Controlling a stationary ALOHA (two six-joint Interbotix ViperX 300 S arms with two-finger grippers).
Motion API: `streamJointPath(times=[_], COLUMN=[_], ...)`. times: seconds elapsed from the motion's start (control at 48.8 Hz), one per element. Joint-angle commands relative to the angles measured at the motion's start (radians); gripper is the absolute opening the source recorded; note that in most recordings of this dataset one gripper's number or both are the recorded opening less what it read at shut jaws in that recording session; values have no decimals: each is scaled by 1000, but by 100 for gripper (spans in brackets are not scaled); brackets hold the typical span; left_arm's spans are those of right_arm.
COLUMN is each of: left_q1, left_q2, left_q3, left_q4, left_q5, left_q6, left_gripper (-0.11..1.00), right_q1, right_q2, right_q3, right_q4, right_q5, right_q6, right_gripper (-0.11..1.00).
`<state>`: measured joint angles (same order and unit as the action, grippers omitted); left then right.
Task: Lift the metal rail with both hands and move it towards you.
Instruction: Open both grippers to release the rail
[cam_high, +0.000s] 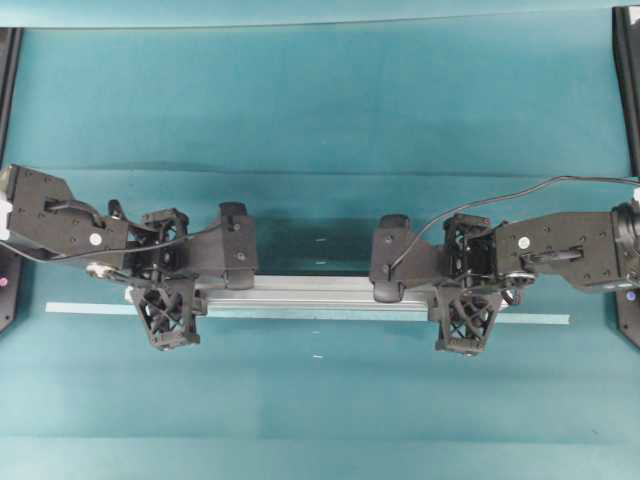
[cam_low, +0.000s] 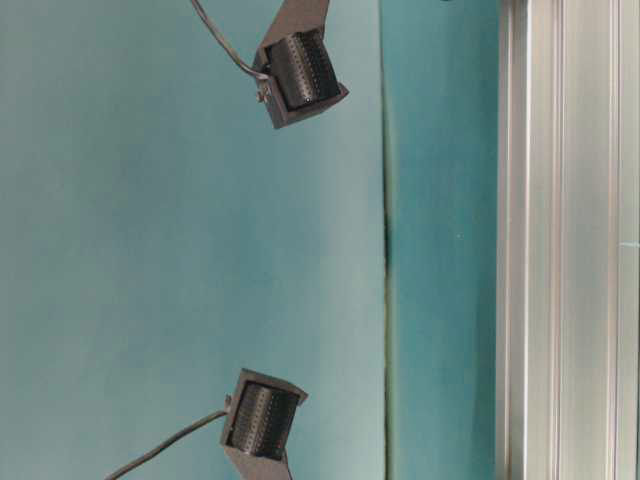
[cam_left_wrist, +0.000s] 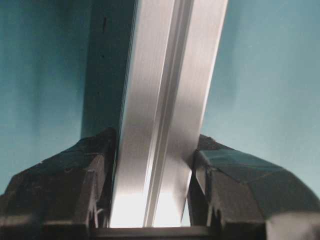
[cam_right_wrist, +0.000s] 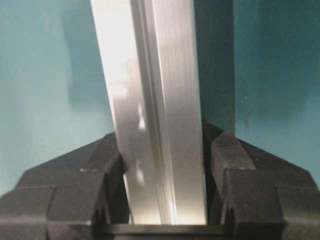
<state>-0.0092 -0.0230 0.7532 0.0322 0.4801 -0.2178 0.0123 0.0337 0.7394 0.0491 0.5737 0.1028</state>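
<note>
The metal rail (cam_high: 310, 290), a long silver grooved bar, runs left to right across the middle of the overhead view. My left gripper (cam_high: 168, 285) is shut on it near its left end. My right gripper (cam_high: 470, 290) is shut on it near its right end. In the left wrist view the rail (cam_left_wrist: 160, 125) sits tight between the black fingers (cam_left_wrist: 60, 190) of my gripper (cam_left_wrist: 152, 190). The right wrist view shows the rail (cam_right_wrist: 155, 100) clamped the same way in the gripper (cam_right_wrist: 162, 185). A dark shadow lies offset beside the rail on the teal surface, so it hangs above the table. The table-level view shows the rail (cam_low: 565, 250) close up.
A thin pale tape strip (cam_high: 90, 308) lies flat on the teal table (cam_high: 320, 120), just on the near side of the rail and longer than it at both ends. Black frame posts (cam_high: 628, 80) stand at the table's left and right edges. Cables trail from both arms.
</note>
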Motion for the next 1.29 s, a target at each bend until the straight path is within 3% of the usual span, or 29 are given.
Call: streamJointPath(times=[0.0, 0.246, 0.532, 0.799, 1.27], left_q1=[11, 17, 17, 12, 14], left_q2=[-15, -8, -5, -6, -5], left_q3=[-8, 0, 26, 38, 38], left_q4=[-5, -5, -5, -5, -5], left_q5=[-23, -37, -140, -149, -155], left_q6=[-89, -86, -81, 21, 37], left_gripper=[31, 31, 31, 31, 31], right_q1=[-8, -8, -8, -8, -8], right_q2=[5, 18, 26, 29, 32], right_q3=[-11, -9, -8, -8, -11], right_q4=[3, 3, 11, 12, 28], right_q5=[-26, -26, -26, -23, -20], right_q6=[11, 11, 11, 12, 12], right_gripper=[40, 40, 40, 41, 40])
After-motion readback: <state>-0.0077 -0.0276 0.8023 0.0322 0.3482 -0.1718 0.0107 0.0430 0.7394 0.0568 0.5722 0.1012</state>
